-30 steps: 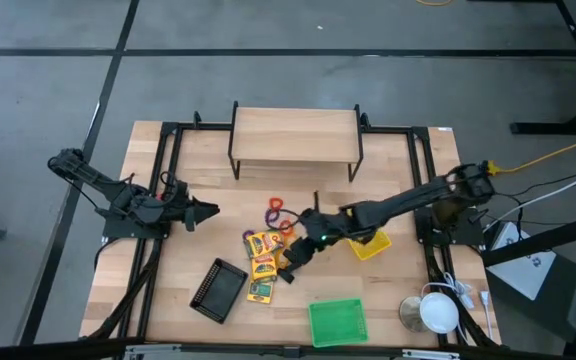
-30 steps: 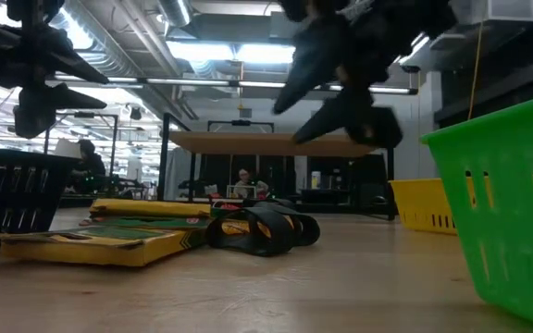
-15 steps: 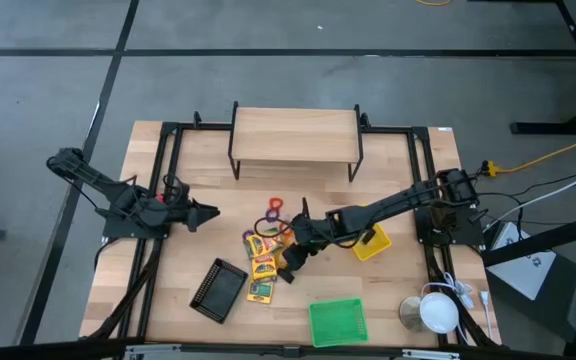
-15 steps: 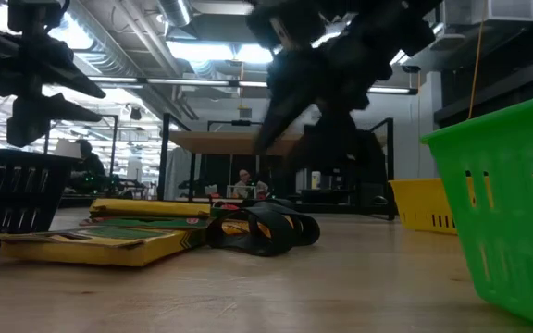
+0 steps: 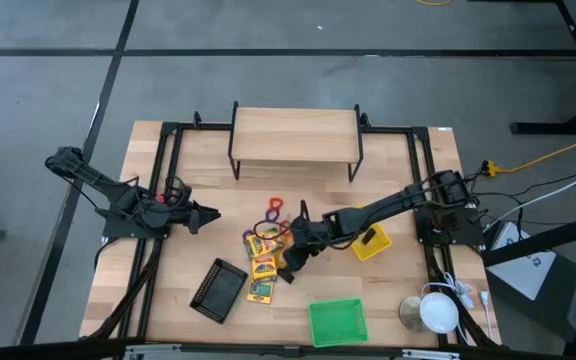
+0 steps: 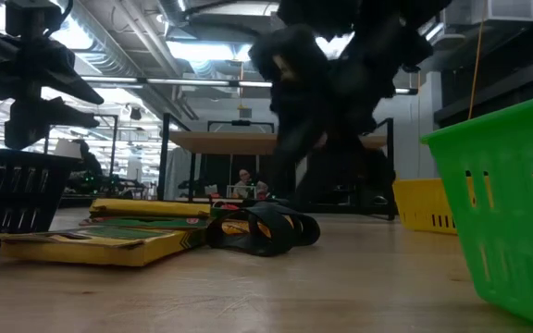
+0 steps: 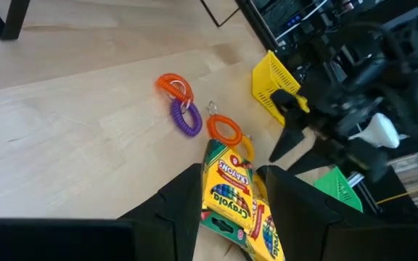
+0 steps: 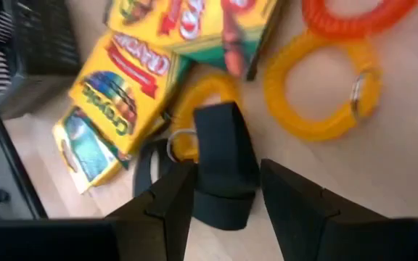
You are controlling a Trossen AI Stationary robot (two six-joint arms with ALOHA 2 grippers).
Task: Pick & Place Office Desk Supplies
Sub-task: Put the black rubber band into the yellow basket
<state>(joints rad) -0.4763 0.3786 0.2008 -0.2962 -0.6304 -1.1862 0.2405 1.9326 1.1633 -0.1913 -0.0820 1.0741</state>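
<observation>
- Two claws: what are they doing?
- The right gripper hangs just over a black clip at the pile's 4 o'clock edge, fingers parted to either side of it, holding nothing. The left gripper waits at the table's 9 o'clock side, also parted and empty.
- Where does the clip lie?
- Flat on the wood, touching a yellow ring, just beside the crayon boxes in mid-table.
- Which way does it run?
- In the right wrist view its long axis runs roughly in line with the fingers.
- How will it handle?
- Light, stiff and likely slick, I'd judge. Pinch it across the narrow sides, mid-length, and watch that the springy ring doesn't come along.
</observation>
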